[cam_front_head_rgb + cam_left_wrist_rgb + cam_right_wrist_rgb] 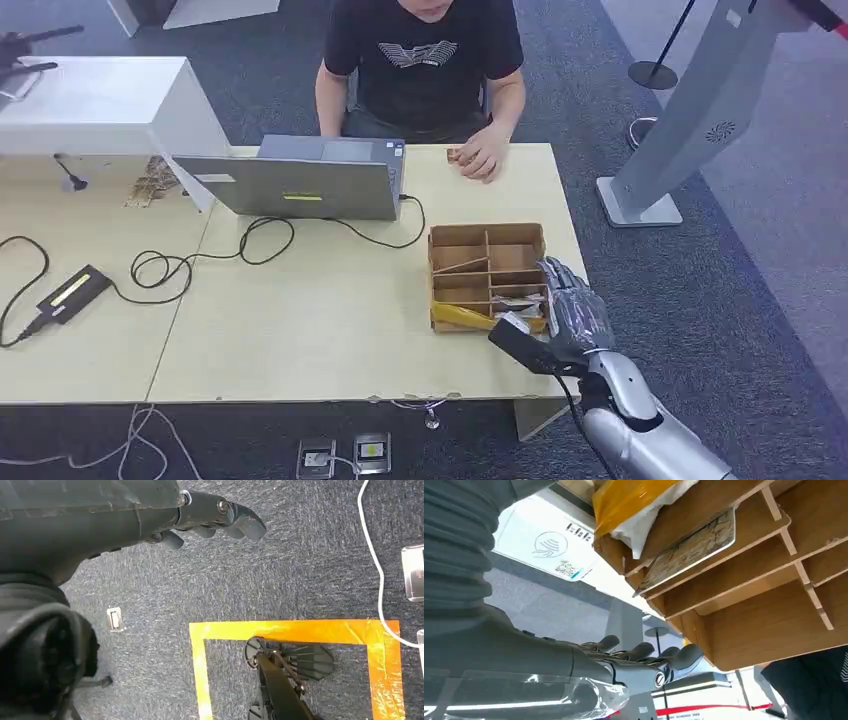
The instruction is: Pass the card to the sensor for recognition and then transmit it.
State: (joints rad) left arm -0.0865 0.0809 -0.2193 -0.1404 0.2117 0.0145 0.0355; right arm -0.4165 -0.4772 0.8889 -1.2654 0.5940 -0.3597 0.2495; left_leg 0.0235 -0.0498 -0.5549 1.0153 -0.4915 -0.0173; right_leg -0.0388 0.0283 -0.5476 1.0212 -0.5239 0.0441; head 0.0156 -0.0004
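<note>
The card (691, 550) sits tilted in a near compartment of the wooden divider box (487, 272), close to the box's edge facing the robot; from the right wrist view it leans on a partition, patterned face showing. A yellow packet (462, 317) with white wrapping sits in the adjoining compartment, partly over the rim. The box stands on the counter (330, 320) toward its right end, within reach of the right arm, which is presumably why it was placed there.

The right hand (572, 308) is raised beside the box's near right corner, fingers spread and extended, holding nothing; it is positioned for a reach into the box, and the card is not yet picked. The left hand (215, 520) hangs over the floor, fingers loosely curled, apart and gripping nothing.

A white sensor unit (551, 547) bearing a contactless symbol is visible from the right wrist view beyond the box. A person (425, 70) sits opposite behind a laptop (300, 180), one hand resting on the counter, likely the recipient
</note>
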